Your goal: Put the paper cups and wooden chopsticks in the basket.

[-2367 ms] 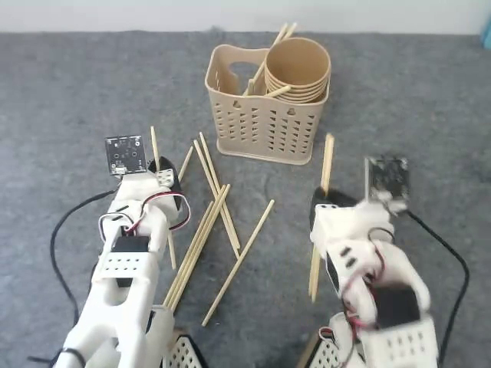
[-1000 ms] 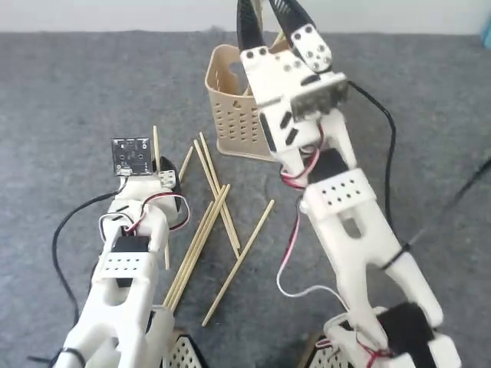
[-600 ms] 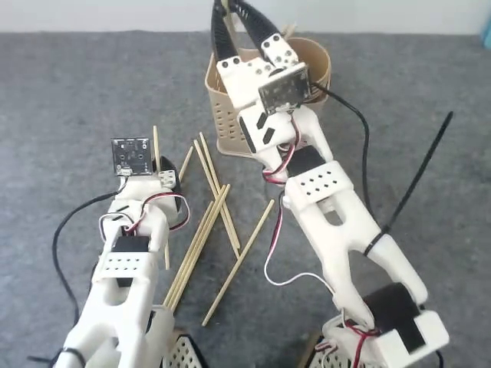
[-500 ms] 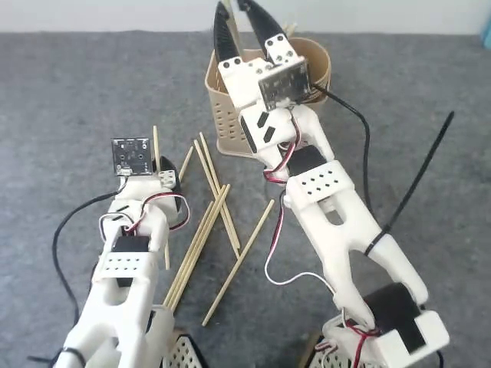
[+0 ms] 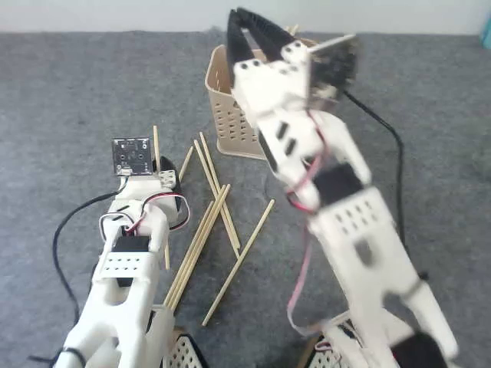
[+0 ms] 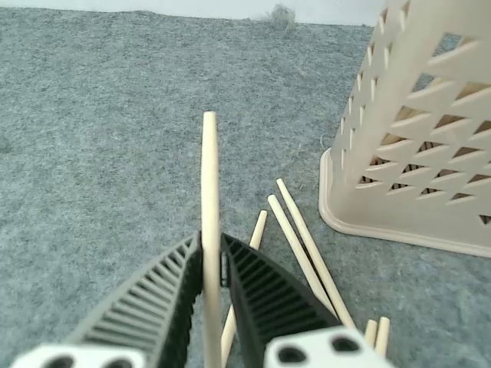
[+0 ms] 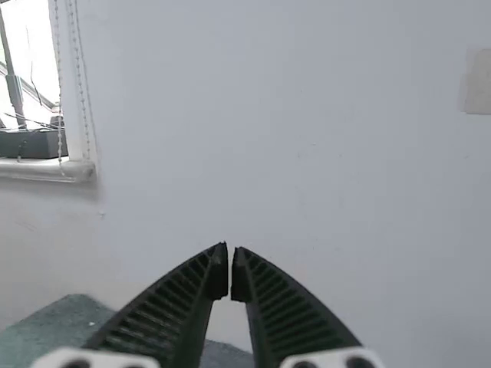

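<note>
- Table point(image 5: 77, 84): the high view gives you the full layout. Neither wrist view does.
- Right arm point(image 5: 307, 146): it is raised over the 12 o'clock area. A low descent could knock the basket point(image 5: 230, 115) standing there.
- Right end effector point(image 7: 229, 270): closed on nothing. Its wrist view shows you that it faces a wall.
- Left end effector point(image 6: 211, 249): at 9 o'clock, clamped on one chopstick point(image 6: 209, 169). The long free end could catch the basket wall.
- Loose chopsticks point(image 5: 207, 222): these lie crossed from centre toward 7 o'clock, and dragging one could scatter them.
</note>
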`<state>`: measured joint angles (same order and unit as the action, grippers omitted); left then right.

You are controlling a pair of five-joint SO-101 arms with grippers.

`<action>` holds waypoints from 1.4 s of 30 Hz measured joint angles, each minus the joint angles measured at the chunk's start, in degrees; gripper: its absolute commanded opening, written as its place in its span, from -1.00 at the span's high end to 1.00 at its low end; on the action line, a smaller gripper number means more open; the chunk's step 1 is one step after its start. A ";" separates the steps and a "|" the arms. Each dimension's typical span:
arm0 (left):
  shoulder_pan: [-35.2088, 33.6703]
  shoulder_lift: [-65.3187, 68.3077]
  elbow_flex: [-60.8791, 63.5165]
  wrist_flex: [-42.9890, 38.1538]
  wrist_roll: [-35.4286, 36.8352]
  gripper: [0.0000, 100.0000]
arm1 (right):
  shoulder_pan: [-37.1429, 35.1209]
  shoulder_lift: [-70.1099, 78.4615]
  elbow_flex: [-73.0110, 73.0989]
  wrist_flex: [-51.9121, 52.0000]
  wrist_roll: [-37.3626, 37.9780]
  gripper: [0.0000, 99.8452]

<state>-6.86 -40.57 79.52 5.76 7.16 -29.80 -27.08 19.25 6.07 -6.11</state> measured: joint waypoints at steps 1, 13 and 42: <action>0.00 0.00 0.00 0.00 0.00 0.98 | 0.00 -2.81 0.00 3.34 -0.97 0.96; -0.53 0.00 0.00 0.00 0.00 0.98 | 0.00 -28.92 0.18 44.31 -2.73 0.96; -1.14 0.00 -5.19 -4.13 -0.26 0.98 | 21.27 -71.38 76.57 34.90 -2.81 0.96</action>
<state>-8.00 -40.57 74.33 1.63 6.90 -8.53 -98.46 95.82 40.97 -8.92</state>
